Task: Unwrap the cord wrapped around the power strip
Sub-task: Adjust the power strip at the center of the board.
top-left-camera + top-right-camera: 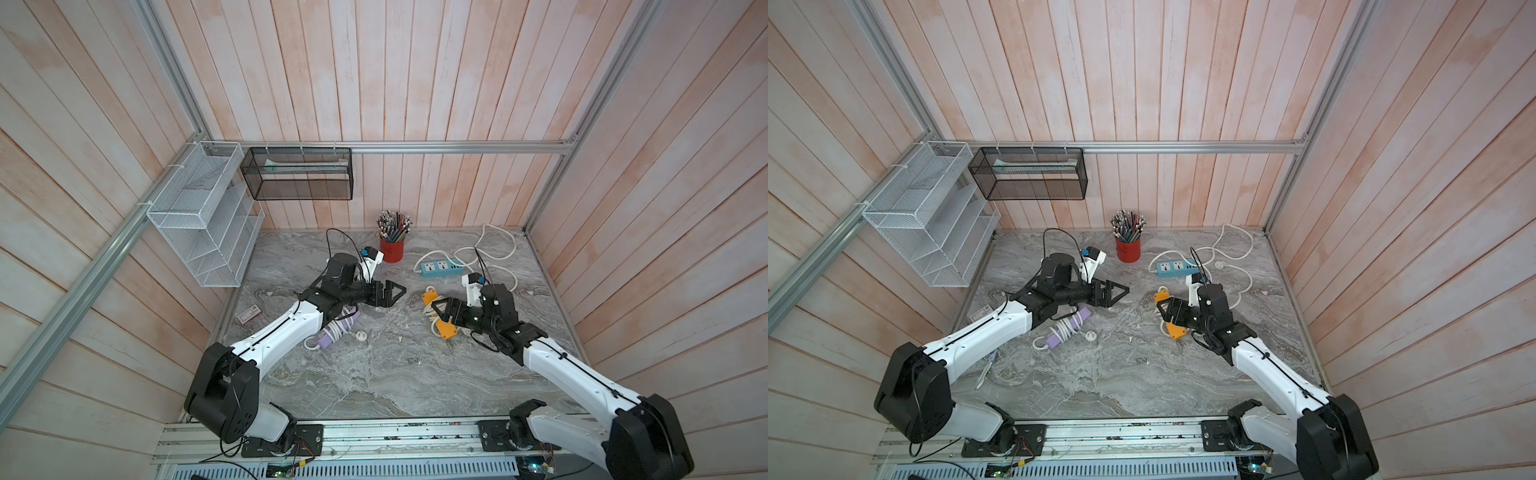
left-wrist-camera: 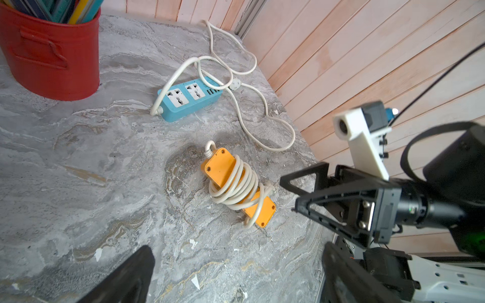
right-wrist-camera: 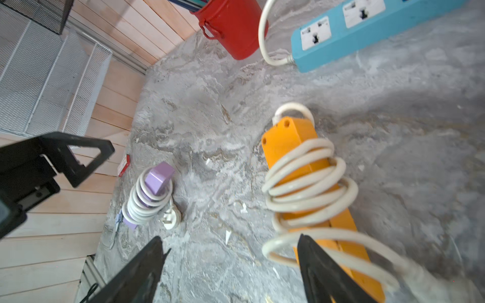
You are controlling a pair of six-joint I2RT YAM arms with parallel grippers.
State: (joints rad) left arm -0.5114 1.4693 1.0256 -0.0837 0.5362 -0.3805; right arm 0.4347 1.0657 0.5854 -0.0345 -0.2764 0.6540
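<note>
Right wrist view shows the orange power strip (image 3: 288, 147) lying right of the bench's middle, just under the right gripper (image 3: 232, 242), whose jaws are spread and empty. The left gripper (image 1: 390, 293) is wide too. The shell is probably light and slick, and its cord (image 3: 309, 189) looks stiff and springy, so pinch the slack end loop.

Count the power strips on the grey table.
3. Blue plastic power strip beside the red metal pencil cup; orange strip, wrapped, by the right gripper; purple strip, wrapped, partly under the left arm. None seems hidden.
</note>
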